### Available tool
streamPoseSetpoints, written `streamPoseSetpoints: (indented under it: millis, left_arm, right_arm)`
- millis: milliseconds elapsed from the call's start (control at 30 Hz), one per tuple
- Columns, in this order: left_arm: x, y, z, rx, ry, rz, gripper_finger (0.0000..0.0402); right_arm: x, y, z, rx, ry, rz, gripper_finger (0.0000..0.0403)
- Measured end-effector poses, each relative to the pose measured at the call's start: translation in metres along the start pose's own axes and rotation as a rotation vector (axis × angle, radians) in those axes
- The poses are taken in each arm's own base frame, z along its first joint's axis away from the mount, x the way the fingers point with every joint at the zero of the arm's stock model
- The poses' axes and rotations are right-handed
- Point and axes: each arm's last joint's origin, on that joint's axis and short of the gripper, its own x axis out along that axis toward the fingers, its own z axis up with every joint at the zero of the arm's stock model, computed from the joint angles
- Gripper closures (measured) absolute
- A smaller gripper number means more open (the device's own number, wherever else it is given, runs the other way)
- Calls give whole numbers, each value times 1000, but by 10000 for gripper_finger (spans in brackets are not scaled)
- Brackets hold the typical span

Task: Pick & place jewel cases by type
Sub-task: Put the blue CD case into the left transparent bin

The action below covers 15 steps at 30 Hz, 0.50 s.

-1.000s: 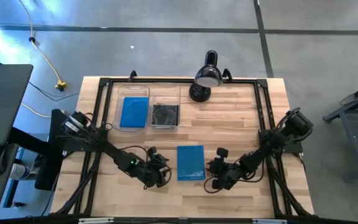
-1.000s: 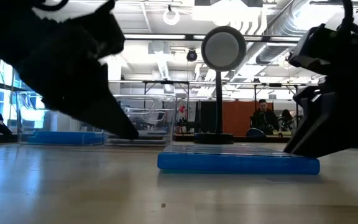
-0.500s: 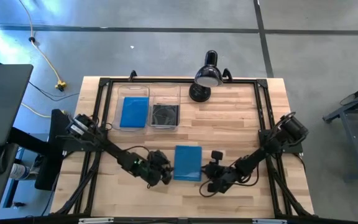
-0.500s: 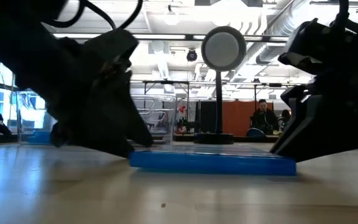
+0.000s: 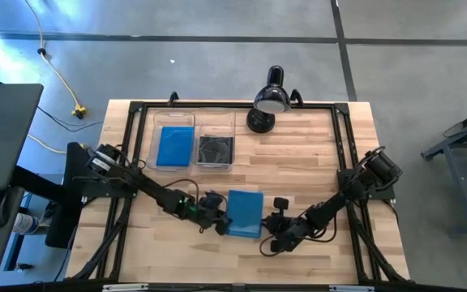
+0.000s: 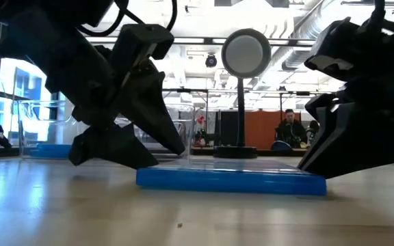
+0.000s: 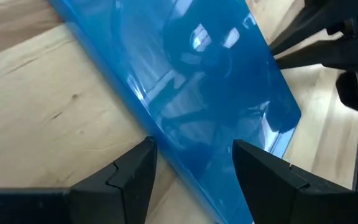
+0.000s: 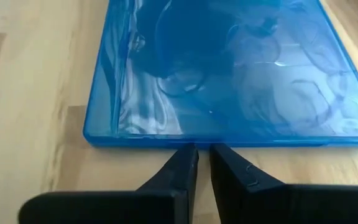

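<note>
One translucent blue jewel case (image 5: 245,212) lies flat on the wooden table near its front middle. My left gripper (image 5: 220,219) stands open at the case's left edge. In the left wrist view one finger (image 7: 132,177) is over the wood and the other (image 7: 260,177) is over the case's top. My right gripper (image 5: 267,221) is at the case's right edge, its fingers almost together. At the far left stand two clear bins: one (image 5: 175,146) holds blue cases, the other (image 5: 215,148) a dark case. My left gripper straddles the case's left edge (image 7: 160,140), slanting down from the table's left; I cannot tell whether either finger touches it. My right gripper has its closed fingertips (image 8: 188,155) against the middle of the case's right edge (image 8: 204,138), slanting down from the table's right. The case lies flat on the table.
A black desk lamp (image 5: 270,99) stands at the far middle of the table, its base (image 5: 259,122) right of the bins. A black frame rail (image 5: 343,154) runs around the table. Bare wood lies between the case and the bins.
My right gripper has gone toward the table's left, and the blue case has slid left along the table ahead of it. My left gripper has gone right to the case's left edge, sunk a little and rolled about its own line.
</note>
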Motion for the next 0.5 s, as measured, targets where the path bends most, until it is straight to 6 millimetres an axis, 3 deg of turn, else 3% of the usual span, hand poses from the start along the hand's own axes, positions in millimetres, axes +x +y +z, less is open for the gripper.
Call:
streamPoseSetpoints:
  millis: [200, 400, 500]
  left_arm:
    - [-6, -10, 3, 62, 3, -86, 192]
    - [-28, -32, 0, 149, 60, -227, 192]
    - [-27, -28, -1, 174, 42, -185, 192]
  right_arm:
    - [0, 1, -1, 3, 11, 27, 370]
    - [-2, 6, 0, 10, -3, 72, 361]
    - [-2, 7, 0, 36, -11, 84, 349]
